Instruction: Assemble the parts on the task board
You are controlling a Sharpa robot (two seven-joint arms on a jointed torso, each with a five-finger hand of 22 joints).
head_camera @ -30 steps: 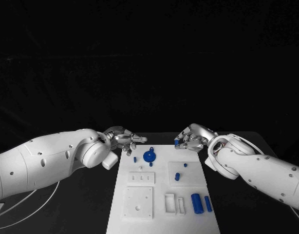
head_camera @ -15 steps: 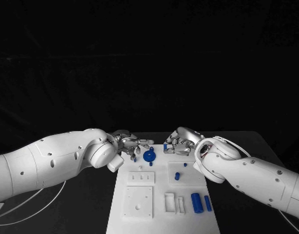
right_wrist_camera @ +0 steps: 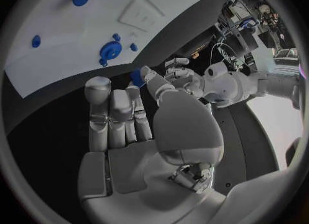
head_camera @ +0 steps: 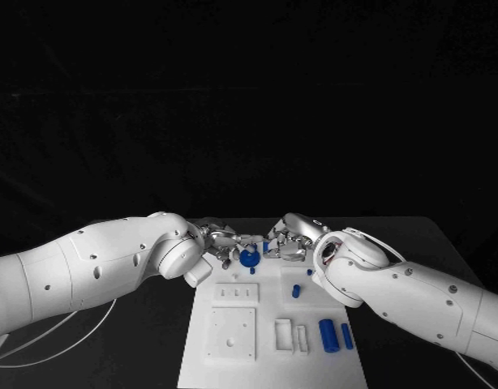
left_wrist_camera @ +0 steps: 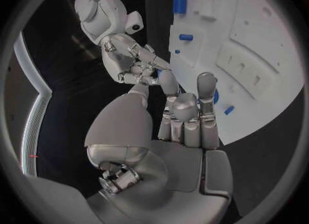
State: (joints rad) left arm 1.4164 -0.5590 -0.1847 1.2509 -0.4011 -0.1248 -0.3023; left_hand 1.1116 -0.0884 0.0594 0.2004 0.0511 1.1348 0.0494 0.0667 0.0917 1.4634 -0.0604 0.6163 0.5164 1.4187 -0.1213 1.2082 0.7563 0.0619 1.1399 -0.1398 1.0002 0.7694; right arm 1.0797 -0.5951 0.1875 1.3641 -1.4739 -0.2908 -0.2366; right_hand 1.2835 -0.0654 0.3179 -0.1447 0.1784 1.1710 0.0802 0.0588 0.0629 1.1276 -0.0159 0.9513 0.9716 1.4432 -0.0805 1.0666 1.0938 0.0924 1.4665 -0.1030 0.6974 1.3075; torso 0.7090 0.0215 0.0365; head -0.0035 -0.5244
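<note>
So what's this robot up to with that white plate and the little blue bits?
It is assembling small blue parts on the white task board. Both hands meet at the board's far end, near a round blue part. The right hand pinches a small blue piece between its fingertips, close to the left hand; whether the left hand holds anything is unclear. Two blue cylinders lie on the board's near end.
</note>
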